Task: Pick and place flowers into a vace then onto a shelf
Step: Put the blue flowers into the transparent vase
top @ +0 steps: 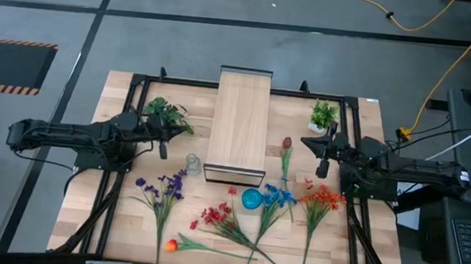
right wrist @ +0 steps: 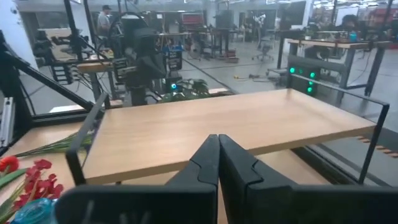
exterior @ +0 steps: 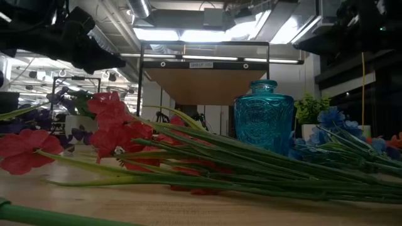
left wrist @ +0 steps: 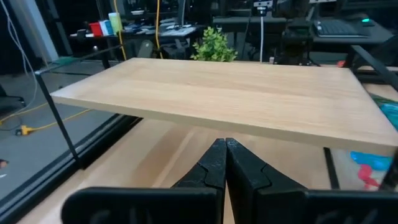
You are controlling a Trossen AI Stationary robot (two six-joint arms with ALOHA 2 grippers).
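Clenched and empty, the left claw (top: 163, 149) is hanging beside the shelf's left long edge, its fingers pressed together in the left wrist view (left wrist: 225, 163). On the shelf's other side, the right claw (top: 322, 167) is hovering likewise clenched on nothing, fingers meeting in the right wrist view (right wrist: 218, 158).

Nearest the counter's (top: 354, 245) front edge, the flowers are lying loose: an orange bloom (top: 171, 245) on its long green stem, red blooms (top: 216, 217), a purple spray (top: 162, 188), blue blooms (top: 279, 196) and orange-red blooms (top: 322, 196). From counter level, the red blooms (exterior: 116, 125) are filling the foreground with green stems trailing across. A blue glass vase (top: 251, 198) is standing among them, just in front of the shelf; a small clear vase (top: 192, 163) is sitting at the shelf's front left corner. A dark red tulip (top: 287, 143) is lying to the shelf's right.

Farther back, the shelf (top: 239, 119) is standing mid-counter with its top bare, and two small leafy plants (top: 165, 110) (top: 323, 115) are flanking it.
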